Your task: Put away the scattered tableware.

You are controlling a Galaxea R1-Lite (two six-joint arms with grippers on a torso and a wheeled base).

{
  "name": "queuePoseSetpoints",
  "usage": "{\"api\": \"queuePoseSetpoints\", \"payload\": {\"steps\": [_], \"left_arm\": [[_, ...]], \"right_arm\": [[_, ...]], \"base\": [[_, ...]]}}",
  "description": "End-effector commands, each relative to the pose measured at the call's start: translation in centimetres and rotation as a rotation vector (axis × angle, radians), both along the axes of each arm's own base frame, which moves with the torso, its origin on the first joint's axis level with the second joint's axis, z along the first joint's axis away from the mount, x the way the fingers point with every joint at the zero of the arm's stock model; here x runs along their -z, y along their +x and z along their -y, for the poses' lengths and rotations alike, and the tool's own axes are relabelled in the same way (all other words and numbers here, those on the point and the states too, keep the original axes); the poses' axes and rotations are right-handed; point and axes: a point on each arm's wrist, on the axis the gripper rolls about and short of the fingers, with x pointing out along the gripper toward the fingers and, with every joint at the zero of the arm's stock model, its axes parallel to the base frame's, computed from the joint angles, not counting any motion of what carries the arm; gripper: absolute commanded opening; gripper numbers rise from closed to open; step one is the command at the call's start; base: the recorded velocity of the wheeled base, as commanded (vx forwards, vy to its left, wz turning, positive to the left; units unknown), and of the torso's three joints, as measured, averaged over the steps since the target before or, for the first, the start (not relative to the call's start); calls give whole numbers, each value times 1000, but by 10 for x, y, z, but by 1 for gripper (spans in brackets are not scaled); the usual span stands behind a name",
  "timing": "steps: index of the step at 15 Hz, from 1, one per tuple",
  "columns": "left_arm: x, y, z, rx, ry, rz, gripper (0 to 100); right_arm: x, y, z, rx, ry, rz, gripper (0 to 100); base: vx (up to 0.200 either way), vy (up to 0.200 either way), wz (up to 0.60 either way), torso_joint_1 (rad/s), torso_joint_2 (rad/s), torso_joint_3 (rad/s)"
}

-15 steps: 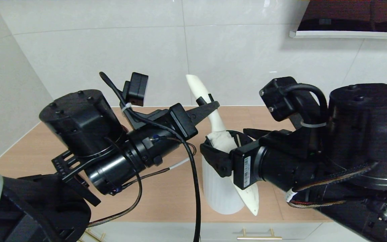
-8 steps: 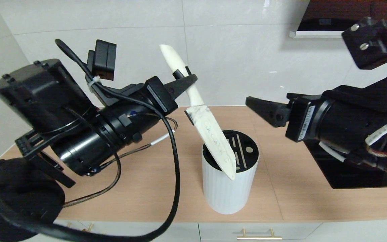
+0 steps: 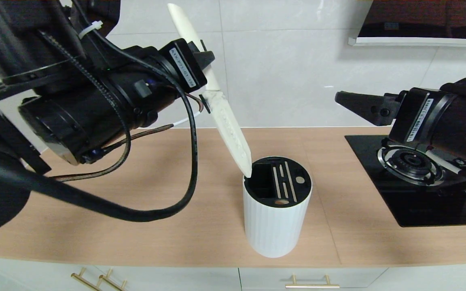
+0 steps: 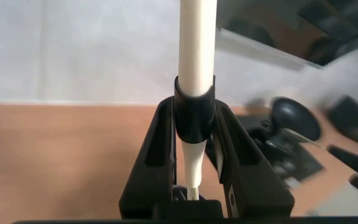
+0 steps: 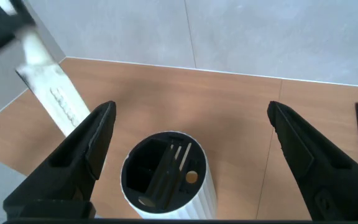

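The left gripper (image 3: 205, 64) is holding a white ceramic knife with a pale cream handle (image 3: 231, 133) high above the light wooden bench (image 3: 168, 234), its jaws clamping tight around the handle (image 4: 197, 43) just above the blade. The knife is hanging tilted, handle up and toward the tiled wall, with the blade sloping down toward a white ribbed cylindrical knife block with a black slotted top (image 3: 275, 218). The tip is sitting close by the block's rim on the robot's left side; whether it is touching the rim cannot be told. The block is standing upright on the bench near its front edge. The right gripper (image 5: 190, 109) is hovering in the air to the right of the block and above it, its jaws spreading wide and holding nothing, above a black glass gas hob (image 3: 419, 206) that is lying on the bench well to the right.
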Motion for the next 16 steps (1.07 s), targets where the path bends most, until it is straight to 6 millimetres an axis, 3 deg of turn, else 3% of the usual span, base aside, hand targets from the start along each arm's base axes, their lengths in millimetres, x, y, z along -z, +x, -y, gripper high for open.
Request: {"api": "queuePoseSetpoints", "payload": {"steps": [1,4,8,16], "left_arm": [[3,-4,14,-45,15,-7,0],[14,4,40,-141,44,-27,0],[14,14,72,-258,-5,-33,0],[29,6,89,-335,81,-62,0]], "right_arm": [[4,5,-3,4,-13,-14,100],[6,6,-4,7,-17,-18,100],[6,6,-4,7,-17,-18,100],[7,10,-1,27,-19,-20,100]], "base": [[0,0,0,0,0,0],[0,0,0,0,0,0],[0,0,0,0,0,0],[0,0,0,0,0,0]]}}
